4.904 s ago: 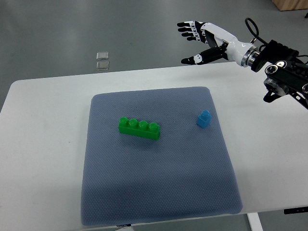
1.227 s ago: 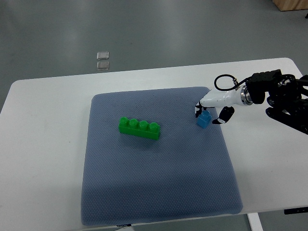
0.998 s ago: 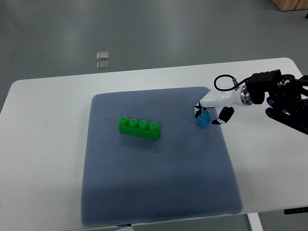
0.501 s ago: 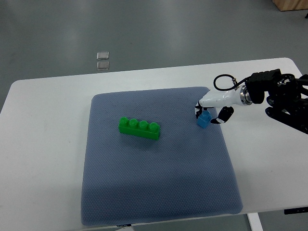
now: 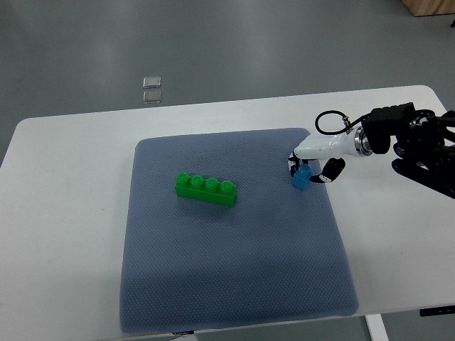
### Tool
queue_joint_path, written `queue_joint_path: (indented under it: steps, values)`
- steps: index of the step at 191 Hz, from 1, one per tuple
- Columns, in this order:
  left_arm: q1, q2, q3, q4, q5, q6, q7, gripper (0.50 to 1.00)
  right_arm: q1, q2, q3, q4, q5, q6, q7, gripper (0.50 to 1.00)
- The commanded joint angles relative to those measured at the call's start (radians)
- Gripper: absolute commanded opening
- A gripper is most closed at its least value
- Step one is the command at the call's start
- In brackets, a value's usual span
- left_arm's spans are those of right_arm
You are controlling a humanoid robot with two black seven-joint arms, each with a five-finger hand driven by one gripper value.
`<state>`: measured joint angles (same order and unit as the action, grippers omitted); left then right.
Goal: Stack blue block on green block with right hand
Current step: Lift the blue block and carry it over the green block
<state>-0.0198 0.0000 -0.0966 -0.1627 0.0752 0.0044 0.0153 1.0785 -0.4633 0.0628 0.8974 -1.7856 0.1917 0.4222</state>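
Right hand (image 5: 310,160): reaches in from the right edge of the top view, white palm shell turned down over the blue block (image 5: 302,177). Fingers (image 5: 292,164) curled around the block's far side, black-tipped thumb (image 5: 330,170) down at its right. Pinching the blue block between fingers and thumb; contact visible on both sides, upper part of the block visible just below the palm. Whether lifted clear of the surface or resting on it: cannot tell.

Wrist and forearm (image 5: 398,135): black housing, with a black cable (image 5: 328,118) looped above the wrist. Extends off the right edge over the white table (image 5: 64,213).

Blue block: small, single stud, near the right edge of the grey-blue mat (image 5: 234,277), in its upper half.

Green block (image 5: 206,189): long brick, four studs in a row, lying flat near the centre of the mat, slightly slanted with the right end lower in the picture. Well apart from the blue block, to its left. Nothing stacked on it.

Mat: rectangular, textured, laid on the middle of the table, front edge close to the table's near edge.

Floor beyond the table: grey, with two small pale square tiles (image 5: 151,89) one above the other.
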Motion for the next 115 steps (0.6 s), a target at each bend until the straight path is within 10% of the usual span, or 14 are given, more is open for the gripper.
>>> queue_joint_path:
  steps: [1,115]
  values:
    - [0.0,0.0,0.0,0.0,0.0,0.0,0.0,1.0,0.008,0.0,0.0,0.0,0.002,0.0,0.0,0.629]
    - [0.0,0.0,0.0,0.0,0.0,0.0,0.0,1.0,0.213,0.161,0.0,0.008,0.009,0.107,-0.005,0.631]
